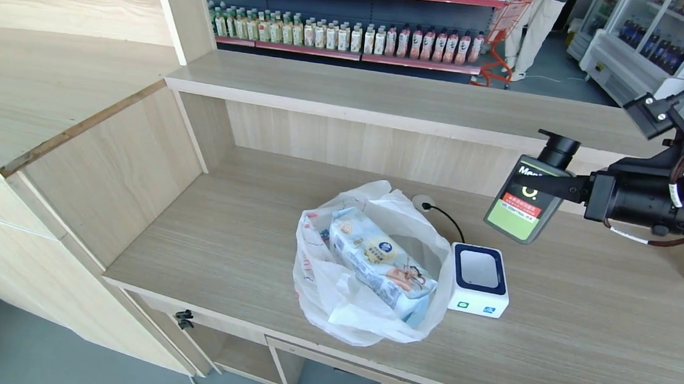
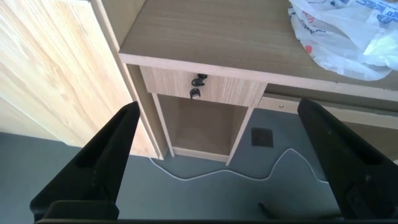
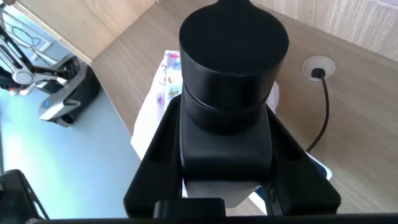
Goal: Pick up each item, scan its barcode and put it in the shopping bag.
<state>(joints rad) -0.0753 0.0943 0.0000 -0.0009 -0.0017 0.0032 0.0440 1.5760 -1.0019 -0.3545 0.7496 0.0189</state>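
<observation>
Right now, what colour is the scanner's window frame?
Dark navy, on a white scanner; head view shows it best.

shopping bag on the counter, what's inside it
One pale blue printed soft pack lies in the white shopping bag, its top showing. Anything beneath it is covered by the pack and the bag's folds.

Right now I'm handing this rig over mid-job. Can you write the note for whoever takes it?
Left tool: open and empty, low in front of the counter, facing the drawer.
Right tool: shut on the bottle, held in the air above the counter, up and to the right of the scanner.
Shopping bag: open on the counter, just left of the scanner, with a soft pack lying inside.
Done: the pack is bagged.
Left: the bottle goes in the bag. I can't tell whether it has been scanned, so I'd probably pass it over the scanner first.
</observation>
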